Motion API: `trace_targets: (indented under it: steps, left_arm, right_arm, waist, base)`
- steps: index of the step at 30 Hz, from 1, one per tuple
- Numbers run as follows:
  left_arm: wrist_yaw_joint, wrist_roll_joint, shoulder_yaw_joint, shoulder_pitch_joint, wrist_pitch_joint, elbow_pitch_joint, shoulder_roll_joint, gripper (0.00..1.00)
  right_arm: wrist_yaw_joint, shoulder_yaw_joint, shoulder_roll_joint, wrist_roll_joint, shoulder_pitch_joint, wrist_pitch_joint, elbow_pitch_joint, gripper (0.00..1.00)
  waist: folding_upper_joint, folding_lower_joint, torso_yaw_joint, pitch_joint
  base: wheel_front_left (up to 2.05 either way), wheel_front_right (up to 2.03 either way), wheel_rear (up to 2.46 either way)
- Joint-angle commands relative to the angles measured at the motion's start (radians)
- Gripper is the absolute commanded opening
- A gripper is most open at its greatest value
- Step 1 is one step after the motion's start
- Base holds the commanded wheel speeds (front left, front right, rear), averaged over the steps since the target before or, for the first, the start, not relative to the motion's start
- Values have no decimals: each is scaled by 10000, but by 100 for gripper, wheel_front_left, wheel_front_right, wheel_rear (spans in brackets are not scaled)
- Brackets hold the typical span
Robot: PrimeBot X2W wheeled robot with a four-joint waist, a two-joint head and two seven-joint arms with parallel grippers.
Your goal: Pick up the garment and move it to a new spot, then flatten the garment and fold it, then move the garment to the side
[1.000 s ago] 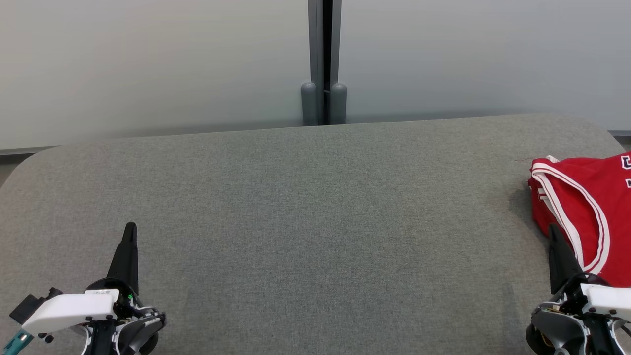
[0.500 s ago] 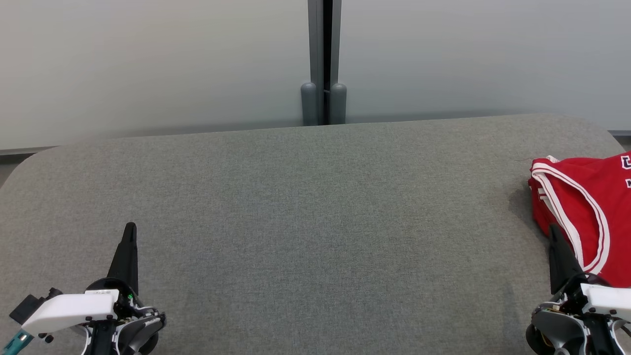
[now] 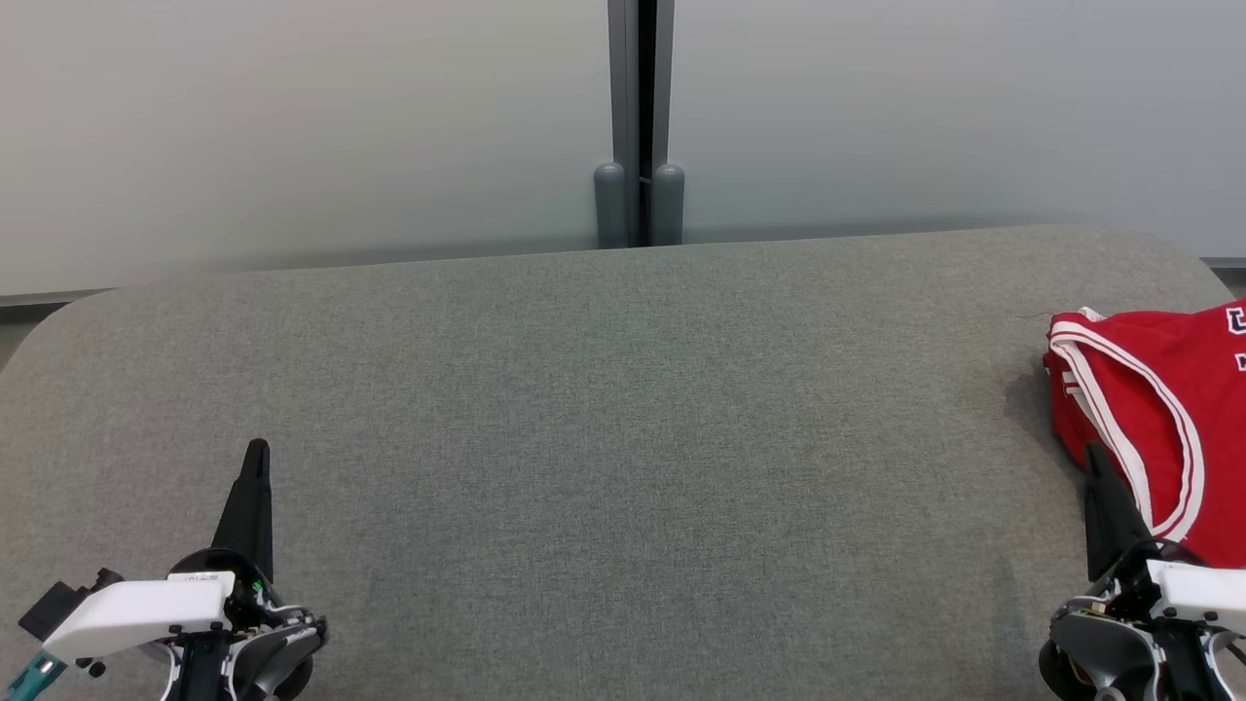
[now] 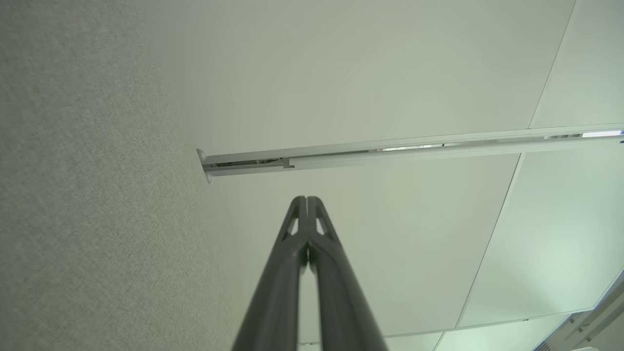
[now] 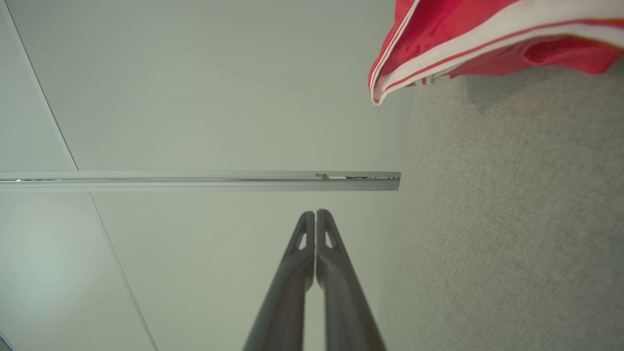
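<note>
- The red garment [image 3: 1158, 419] lies at the far right end of the gray table [image 3: 623, 409]. Part of it runs out of the head view, so I cannot see all of it.
- The big middle of the table is bare. Nothing is being held.
- The left gripper [image 3: 255, 458] sits low on the left with its two dark fingers pressed together, holding nothing.
- The right gripper [image 3: 1095, 462] sits low on the right, just beside the near edge of the garment. Its fingers are pressed together too, and it holds nothing.
- I think this is either the very start or the very end. The garment is off to the side, but I cannot tell if it is folded neatly.
- The garment looks soft and thin. It is bright red with white stripes along its curved edges, and there are bits of dark and white letters near the far right.
- From the right wrist view, its edge [image 5: 438, 29] looks stacked in layers and a bit lumpy, not smooth and flat.
</note>
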Motion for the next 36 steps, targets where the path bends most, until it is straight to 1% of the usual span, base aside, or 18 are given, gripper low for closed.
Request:
trace_targets:
  steps: [1,36]
  left_arm:
    - [-40,4,42,-92,36,6,21,0]
    - [-40,7,45,-92,40,7,18,0]
  right_arm:
    - [0,-13,-23,-39,-116,45,19,0]
    - [0,-47,4,-70,-120,84,21,0]
  waist:
    - [-1,0,0,0]
    - [-1,0,0,0]
  base:
    - [0,0,0]
    - [0,0,0]
